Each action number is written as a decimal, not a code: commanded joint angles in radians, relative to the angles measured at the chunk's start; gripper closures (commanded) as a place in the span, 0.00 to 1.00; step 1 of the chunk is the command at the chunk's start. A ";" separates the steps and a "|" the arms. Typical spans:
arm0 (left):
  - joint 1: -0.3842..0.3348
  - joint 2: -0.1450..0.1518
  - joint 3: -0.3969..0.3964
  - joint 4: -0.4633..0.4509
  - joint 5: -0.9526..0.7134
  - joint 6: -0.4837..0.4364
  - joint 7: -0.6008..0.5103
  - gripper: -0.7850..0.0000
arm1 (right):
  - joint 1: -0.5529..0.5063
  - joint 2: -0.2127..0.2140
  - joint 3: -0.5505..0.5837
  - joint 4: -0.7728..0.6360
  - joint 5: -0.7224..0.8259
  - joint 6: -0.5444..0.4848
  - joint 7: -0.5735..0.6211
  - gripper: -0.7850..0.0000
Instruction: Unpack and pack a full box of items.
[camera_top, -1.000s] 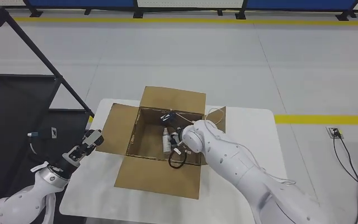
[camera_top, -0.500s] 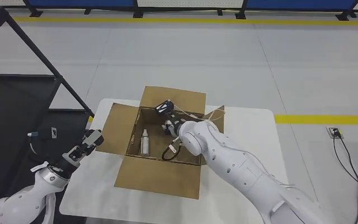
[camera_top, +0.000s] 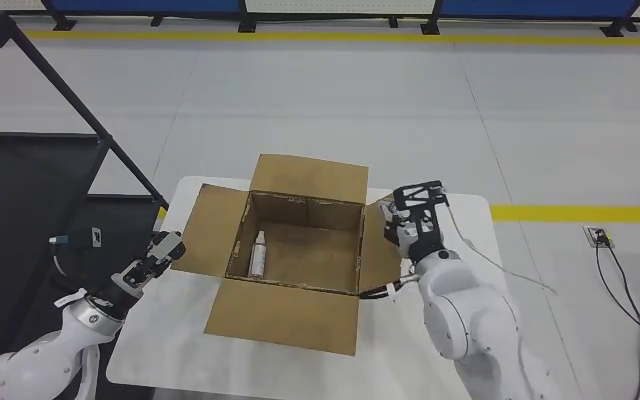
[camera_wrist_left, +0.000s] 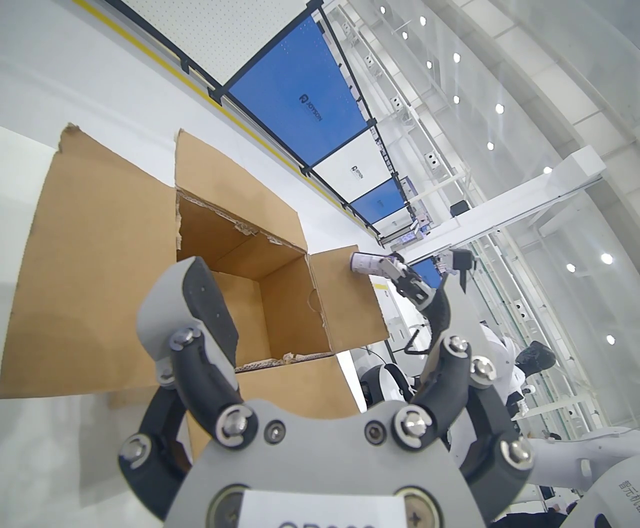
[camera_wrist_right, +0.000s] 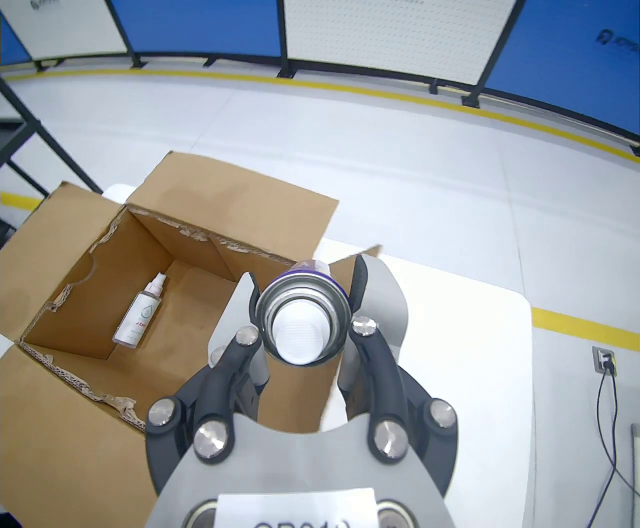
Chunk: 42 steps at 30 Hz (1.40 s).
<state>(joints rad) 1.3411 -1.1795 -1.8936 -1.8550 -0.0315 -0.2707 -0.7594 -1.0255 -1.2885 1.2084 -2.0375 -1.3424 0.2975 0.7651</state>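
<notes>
Box: one cardboard box (camera_top: 310, 262), standing open at the middle of the table (camera_top: 455, 235), its back close to the far edge; four flaps are folded outward, and the one on the right side stands steeper than the rest.
Spray bottle: one small clear spray bottle (camera_top: 258, 254) with a white head, lying on the box floor along the wall that faces the table's left edge (the floor around it is bare cardboard).
Can: one metal can (camera_wrist_right: 302, 320) with a purple band and a white cap, held in the air over the box's right flap, on the side toward the table's right edge; it touches neither the box nor the table.
Right tool: one, the right tool (camera_wrist_right: 305, 280), its two fingers (camera_wrist_right: 367, 285) pinching the can from both sides; in the top view it hangs above the far right part of the table, just beside the flap.
Left tool: one, the left tool (camera_wrist_left: 315, 300), fingers spread wide apart with nothing between them, at the table's left edge beside the box's left flap, apart from it.
</notes>
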 joint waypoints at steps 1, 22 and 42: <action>0.000 0.000 0.000 0.000 0.000 0.000 0.000 0.00 | -0.083 0.007 0.076 -0.058 0.008 -0.003 -0.014 1.00; 0.000 0.000 0.000 0.000 0.000 0.000 0.000 0.00 | 0.035 0.010 0.254 0.546 0.146 -0.014 0.047 1.00; 0.006 0.000 0.001 -0.001 0.001 0.024 0.038 0.00 | 0.106 0.005 0.228 0.683 0.116 0.020 0.052 0.00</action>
<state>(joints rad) 1.3448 -1.1797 -1.8941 -1.8548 -0.0295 -0.2585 -0.7404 -0.9179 -1.2841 1.4345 -1.3510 -1.2264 0.3184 0.8152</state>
